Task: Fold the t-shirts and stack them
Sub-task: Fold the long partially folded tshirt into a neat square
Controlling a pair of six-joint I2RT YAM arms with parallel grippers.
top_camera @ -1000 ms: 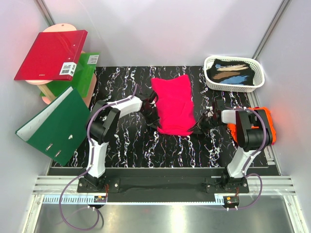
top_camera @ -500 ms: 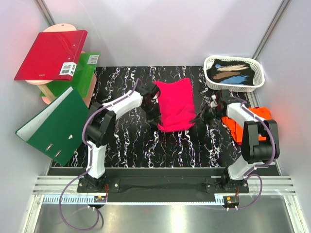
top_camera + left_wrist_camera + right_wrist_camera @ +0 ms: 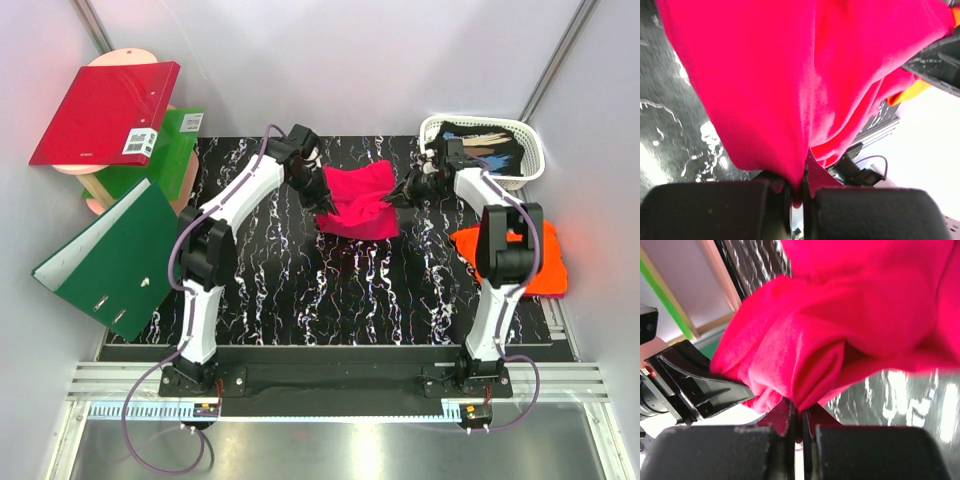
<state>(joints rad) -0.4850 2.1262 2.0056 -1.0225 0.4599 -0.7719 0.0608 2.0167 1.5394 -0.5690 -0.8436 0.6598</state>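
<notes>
The pink t-shirt (image 3: 358,200) is soft matt cloth with a fine fuzzy grain. The orange t-shirt (image 3: 520,255), at the right of the frame, is matt cloth too. The table (image 3: 300,290) is glossy black, marbled white, and reflects light. The basket (image 3: 538,160) at upper right is white plastic. My left gripper (image 3: 797,189) looks matt black, slightly grainy.

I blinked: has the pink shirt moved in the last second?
Yes. The pink shirt looks shorter: its near edge has been carried farther back, closer to level with the white basket.
</notes>
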